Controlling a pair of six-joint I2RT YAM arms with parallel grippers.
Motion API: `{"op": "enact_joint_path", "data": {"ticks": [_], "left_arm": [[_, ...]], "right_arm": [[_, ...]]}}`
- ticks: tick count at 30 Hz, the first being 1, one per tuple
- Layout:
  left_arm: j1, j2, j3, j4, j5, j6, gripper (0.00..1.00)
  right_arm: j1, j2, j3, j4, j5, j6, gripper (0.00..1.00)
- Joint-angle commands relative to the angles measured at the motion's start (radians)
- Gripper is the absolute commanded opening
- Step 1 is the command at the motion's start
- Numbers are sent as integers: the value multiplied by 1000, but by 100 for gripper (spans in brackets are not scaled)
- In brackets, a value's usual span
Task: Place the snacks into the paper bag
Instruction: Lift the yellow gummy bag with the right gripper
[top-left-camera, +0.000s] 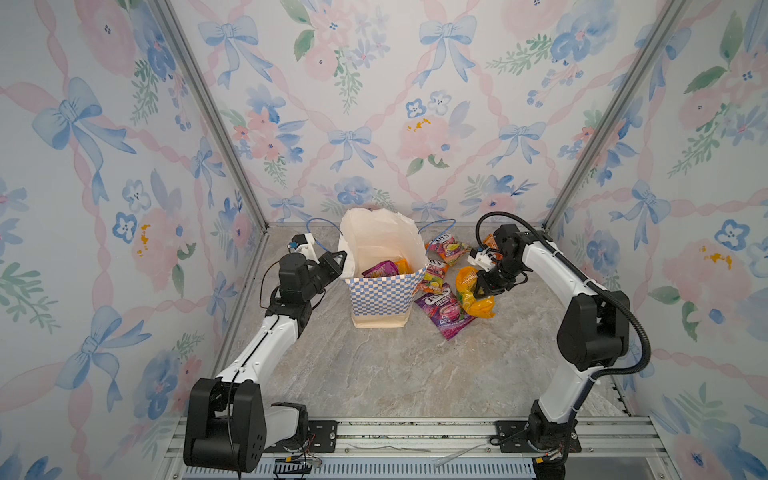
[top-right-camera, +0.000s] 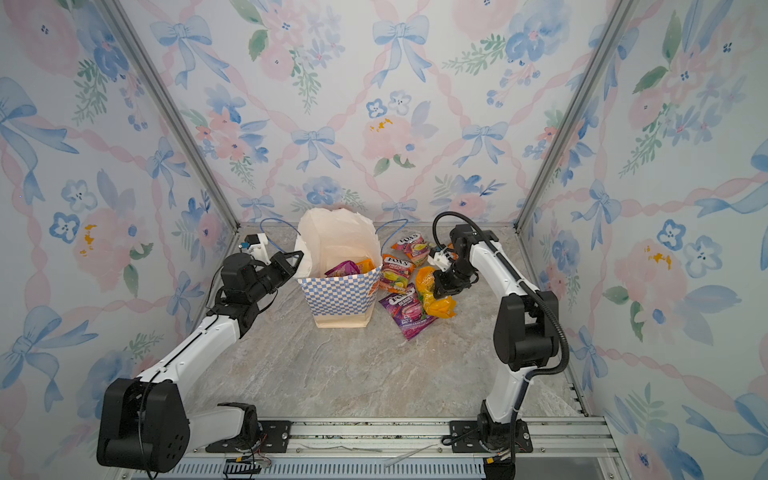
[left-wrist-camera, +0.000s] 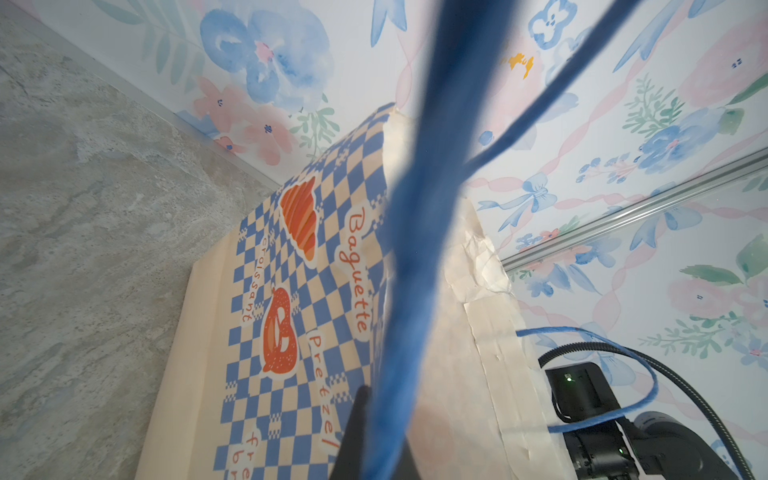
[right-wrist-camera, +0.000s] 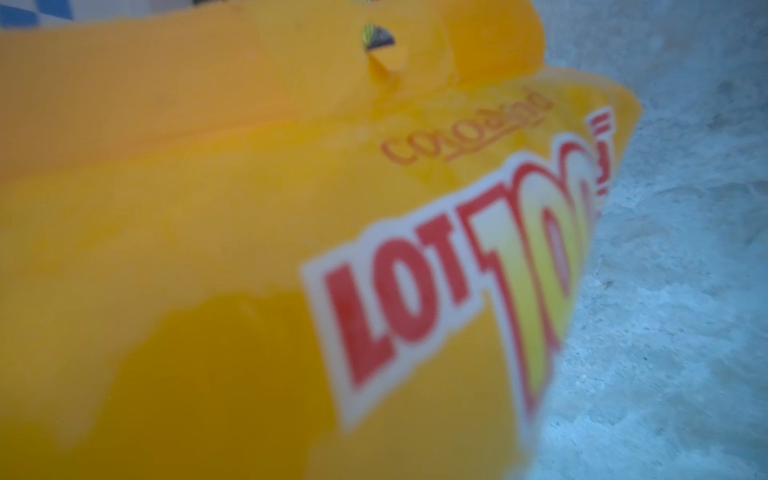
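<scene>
The paper bag (top-left-camera: 380, 299) stands open at the back middle of the table, and in the left wrist view its checkered side (left-wrist-camera: 291, 291) fills the middle. Inside it lie a magenta pack (top-left-camera: 380, 269) and an orange pack (top-left-camera: 402, 266). My left gripper (top-left-camera: 341, 262) is shut on the bag's left rim, with a blue cord handle (left-wrist-camera: 415, 249) hanging across its camera. To the right of the bag, my right gripper (top-left-camera: 484, 293) holds a yellow-orange pack (top-left-camera: 476, 307) up off the table, shut on its bunched top. That pack (right-wrist-camera: 249, 249) fills the right wrist view and hides the jaws.
More snacks lie right of the bag: a purple FOX'S bag (top-left-camera: 444, 309), an orange FOX'S bag (top-left-camera: 434, 276), another FOX'S bag (top-left-camera: 446, 247) behind it, and an orange packet (top-left-camera: 489, 241) behind the right wrist. Wallpapered walls enclose three sides of the table.
</scene>
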Motion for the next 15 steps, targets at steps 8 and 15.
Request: {"op": "enact_joint_path", "data": {"ticks": [8, 15], "left_arm": [[7, -7, -13, 20, 24, -8, 0], [7, -10, -13, 19, 25, -8, 0]], "right_arm": [[-98, -249, -27, 110, -246, 105, 0], [-145, -390, 1, 178, -233, 229, 0]]}}
